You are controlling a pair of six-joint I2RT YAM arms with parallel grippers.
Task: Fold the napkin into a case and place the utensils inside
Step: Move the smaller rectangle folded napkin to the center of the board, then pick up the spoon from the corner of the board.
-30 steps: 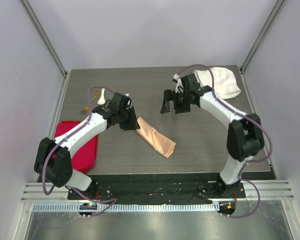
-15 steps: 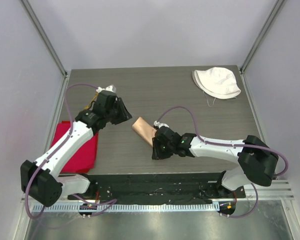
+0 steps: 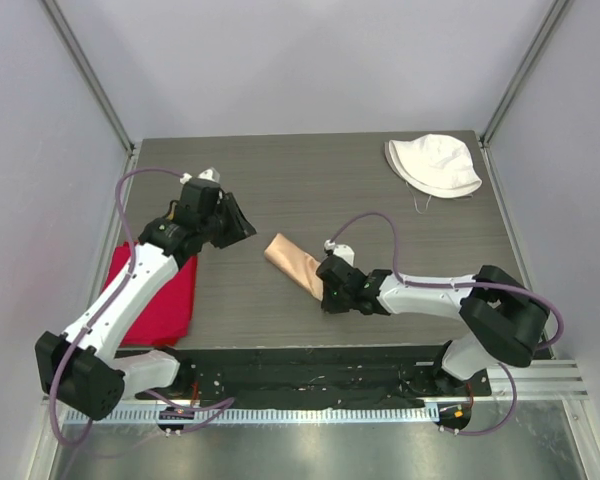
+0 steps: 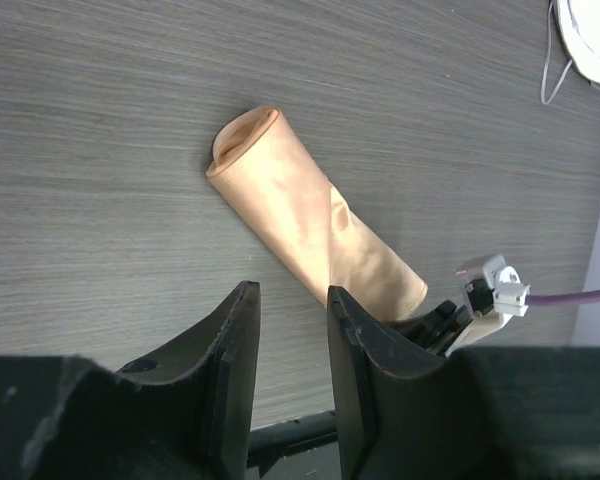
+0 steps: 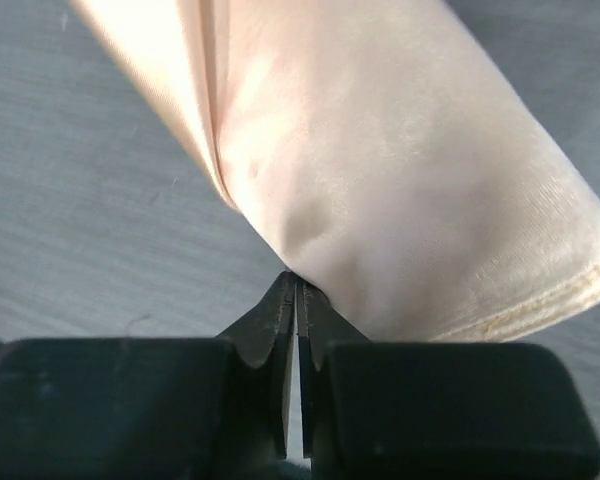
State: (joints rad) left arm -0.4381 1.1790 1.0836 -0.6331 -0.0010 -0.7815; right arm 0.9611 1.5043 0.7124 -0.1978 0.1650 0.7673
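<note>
The napkin [image 3: 292,261] lies near the middle of the counter [image 3: 310,180], folded into a narrow, layered peach-orange strip with a soft sheen. It runs slantwise from upper left to lower right. Its upper-left end shows a rounded, slightly open fold in my left wrist view [image 4: 315,225]. Close up in the right wrist view, the cloth [image 5: 380,170] has a long crease down one side and a stitched hem at the lower right corner.

My right tool [image 3: 328,290] sits at the strip's lower-right end. Its jaws [image 5: 297,290] are pressed together and pinch the cloth's edge, which puckers just above the tips. My left tool [image 3: 235,222] hangs at the left of the frame, apart from the napkin. Its jaws [image 4: 290,300] stand partly apart with nothing between them.

A second ago my right arm reached toward the upper right, over part of the white hat [image 3: 435,165], with its jaws wide. It has since swung down to the napkin and closed. My left tool then sat at the napkin's upper-left end and has since drawn back, above the red cloth [image 3: 160,295].
</note>
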